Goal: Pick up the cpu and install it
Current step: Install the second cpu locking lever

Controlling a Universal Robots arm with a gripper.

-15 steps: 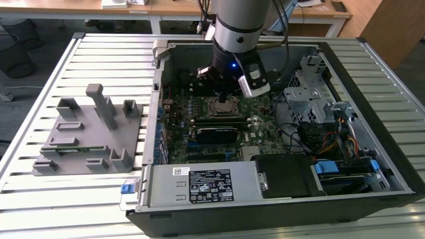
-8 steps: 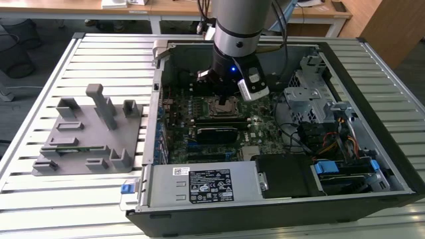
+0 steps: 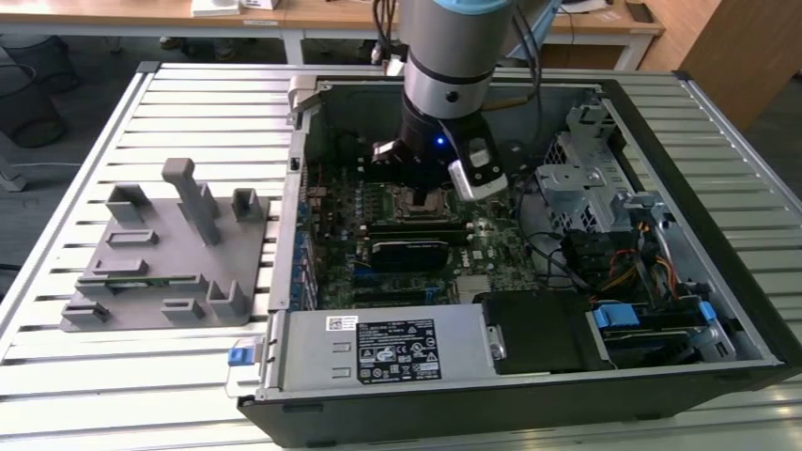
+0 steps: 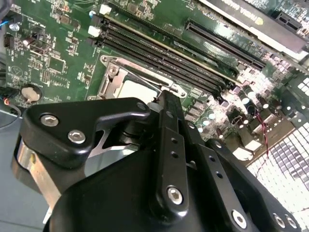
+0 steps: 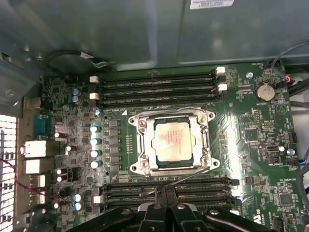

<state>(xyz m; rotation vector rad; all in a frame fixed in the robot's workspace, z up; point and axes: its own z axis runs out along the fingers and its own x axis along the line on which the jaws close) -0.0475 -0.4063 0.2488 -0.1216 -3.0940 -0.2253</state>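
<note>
Inside socket frame (image 5: 173,140) on motherboard (image 5: 251,140): cpu (image 5: 172,141) sitting flat, seated.
Hanging straight above cpu w/ gripper (image 5: 166,193), just off socket edge; square chip, no long axis; finger state: shut, empty.

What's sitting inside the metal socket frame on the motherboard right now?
The cpu lies flat inside the socket frame, pale metal top up. Whatever is beneath the chip is covered. In the second wrist view, the hand hides most of the socket.

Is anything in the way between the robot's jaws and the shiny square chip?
Nothing visible is. In the first wrist view the cpu already lies in its socket frame on the motherboard, uncovered, with the gripper just beside the frame.
</note>
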